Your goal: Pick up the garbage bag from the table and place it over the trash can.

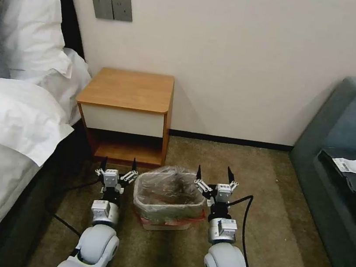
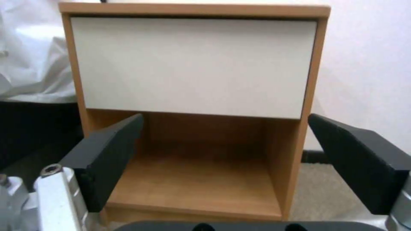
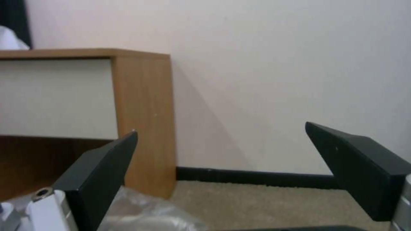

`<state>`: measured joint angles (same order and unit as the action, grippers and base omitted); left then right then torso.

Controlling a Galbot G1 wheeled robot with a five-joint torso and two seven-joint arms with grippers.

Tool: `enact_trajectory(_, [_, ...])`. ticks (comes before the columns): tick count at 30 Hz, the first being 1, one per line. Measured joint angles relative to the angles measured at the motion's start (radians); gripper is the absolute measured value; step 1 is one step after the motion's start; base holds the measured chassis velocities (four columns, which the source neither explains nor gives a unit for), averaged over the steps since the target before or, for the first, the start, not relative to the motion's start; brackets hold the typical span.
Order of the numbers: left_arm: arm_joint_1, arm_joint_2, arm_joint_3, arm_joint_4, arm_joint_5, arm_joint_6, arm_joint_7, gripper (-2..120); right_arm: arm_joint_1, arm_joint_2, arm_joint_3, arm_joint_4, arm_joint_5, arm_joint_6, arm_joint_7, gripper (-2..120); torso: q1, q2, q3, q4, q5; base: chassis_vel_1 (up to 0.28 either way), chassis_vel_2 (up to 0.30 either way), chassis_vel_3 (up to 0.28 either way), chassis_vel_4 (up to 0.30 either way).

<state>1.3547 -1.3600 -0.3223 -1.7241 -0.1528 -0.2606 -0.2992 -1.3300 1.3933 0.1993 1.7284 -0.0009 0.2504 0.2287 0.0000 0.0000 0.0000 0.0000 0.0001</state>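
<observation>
The garbage bag (image 1: 169, 190), clear crinkly plastic with a red band, is draped over the cream trash can (image 1: 165, 225) on the carpet in front of the table (image 1: 127, 88). Its top is bare wood. My left gripper (image 1: 119, 164) hangs open just left of the can, empty, facing the table's drawer front (image 2: 192, 64) and lower shelf. My right gripper (image 1: 215, 173) hangs open just right of the can, empty, with a fold of the bag (image 3: 145, 213) at the edge of its view.
A bed with white linen and pillows (image 1: 9, 109) fills the left side. A dark teal sofa (image 1: 344, 174) with a paper slip stands at the right. Carpet (image 1: 269, 235) lies open between can and sofa. Black cables trail beside both arms.
</observation>
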Motion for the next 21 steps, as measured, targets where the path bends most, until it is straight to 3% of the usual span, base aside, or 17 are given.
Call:
enact_trajectory(9, [0.018, 0.002, -0.005, -0.016, -0.016, -0.01, 0.041, 100, 0.012, 0.002, 0.016, -0.009, 0.002, 0.017, -0.03, 100, 0.0, 0.0, 0.0, 0.0, 0.0, 0.0, 0.0, 0.0, 0.0])
enact_trajectory(21, [0.02, 0.002, -0.005, -0.018, -0.018, -0.009, 0.044, 100, 0.013, 0.004, 0.017, -0.009, 0.004, 0.017, -0.029, 100, 0.0, 0.0, 0.0, 0.0, -0.0001, 0.0, 0.0, 0.0, 0.0])
